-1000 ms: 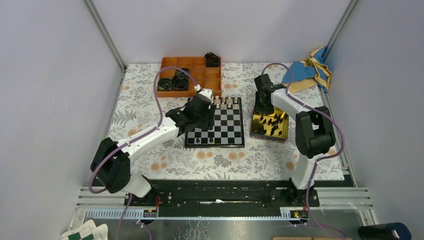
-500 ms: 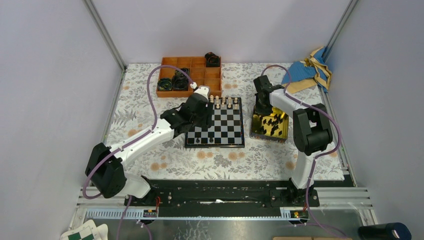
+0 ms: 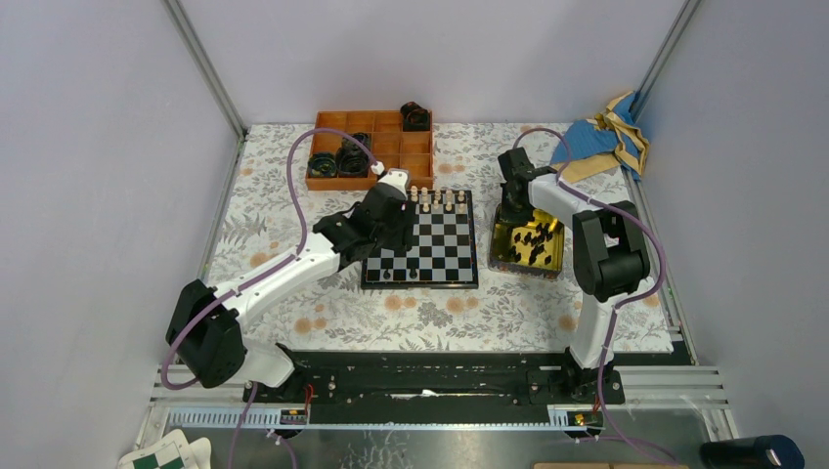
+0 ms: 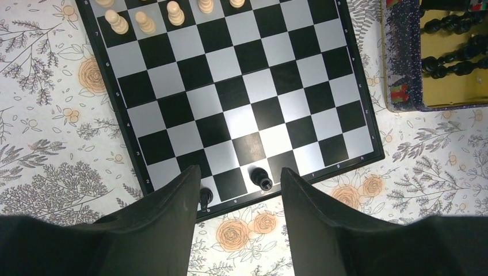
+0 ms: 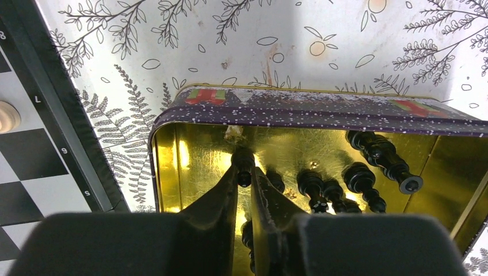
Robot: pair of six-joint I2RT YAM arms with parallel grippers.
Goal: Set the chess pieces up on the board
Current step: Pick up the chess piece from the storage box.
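Grey walls (image 3: 98, 147) ringed the floral cloth (image 3: 430, 318). Right gripper (image 5: 244, 172) pinched a piece (image 5: 243, 158) in the tin (image 5: 299, 109), board's (image 3: 440, 244) three o'clock; left gripper (image 4: 239, 171) gaped.

The flowered table (image 3: 293, 195) carries the board (image 3: 440, 249) at centre, an orange tray (image 3: 332, 183) at 11 o'clock, a gold tin (image 3: 528, 271) at 3 o'clock and a blue cloth (image 3: 591, 137) at 1 o'clock.

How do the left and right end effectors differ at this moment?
The left end effector hangs open over the board, holding nothing; the right end effector is down inside the tin, fingers pinched on a black chess piece. Both have dark fingers.
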